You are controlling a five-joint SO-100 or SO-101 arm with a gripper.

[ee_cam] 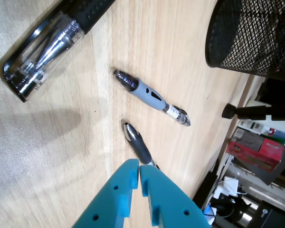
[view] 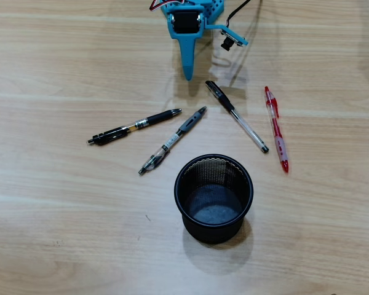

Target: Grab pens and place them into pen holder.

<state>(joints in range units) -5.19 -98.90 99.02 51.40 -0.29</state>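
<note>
Four pens lie on the wooden table in the overhead view: a black pen point(view: 135, 126) at the left, a grey-grip pen point(view: 172, 140), a clear pen with a black cap point(view: 237, 117) and a red pen point(view: 275, 128). The black mesh pen holder point(view: 214, 236) stands upright and empty in front of them. My blue gripper point(view: 188, 74) is at the top, shut with nothing in it and apart from all the pens. In the wrist view the gripper point(ee_cam: 138, 164) has its tips pressed together over the black pen point(ee_cam: 137, 140). The grey-grip pen point(ee_cam: 149, 97) lies beyond and the pen holder point(ee_cam: 247, 33) is at the top right.
The clear pen's end point(ee_cam: 38, 54) fills the top left of the wrist view, close to the lens. Past the table edge at the right are a red box point(ee_cam: 256, 147) and cables. The small wrist camera point(view: 230, 42) sticks out beside the gripper.
</note>
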